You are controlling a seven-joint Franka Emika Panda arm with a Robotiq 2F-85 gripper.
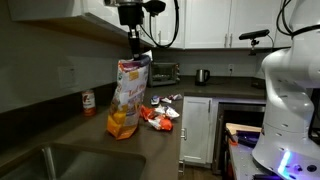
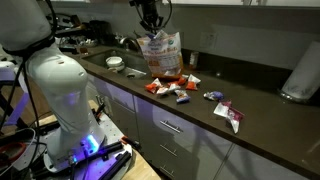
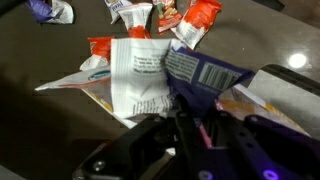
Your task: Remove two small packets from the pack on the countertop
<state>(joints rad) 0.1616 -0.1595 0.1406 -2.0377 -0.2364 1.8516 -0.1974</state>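
The pack [image 1: 127, 95] stands upright on the countertop [image 1: 100, 140]; it also shows in an exterior view as the pack [image 2: 160, 50]. My gripper [image 1: 135, 48] hangs at the pack's top edge. In the wrist view my gripper [image 3: 185, 115] is shut on a dark blue small packet [image 3: 205, 72] with a barcode, at the mouth of the pack [image 3: 138, 80]. Several small packets [image 1: 156, 116], red and whitish, lie on the countertop beside the pack, and the same small packets [image 2: 170, 88] spread toward a purple one [image 2: 229, 113].
A pale-topped red can [image 1: 88, 102] stands by the wall near the pack. Behind are a toaster oven [image 1: 163, 72] and a kettle [image 1: 202, 76]. The steel sink [image 1: 55, 160] lies along the counter. A paper roll [image 2: 300, 75] stands at the far end.
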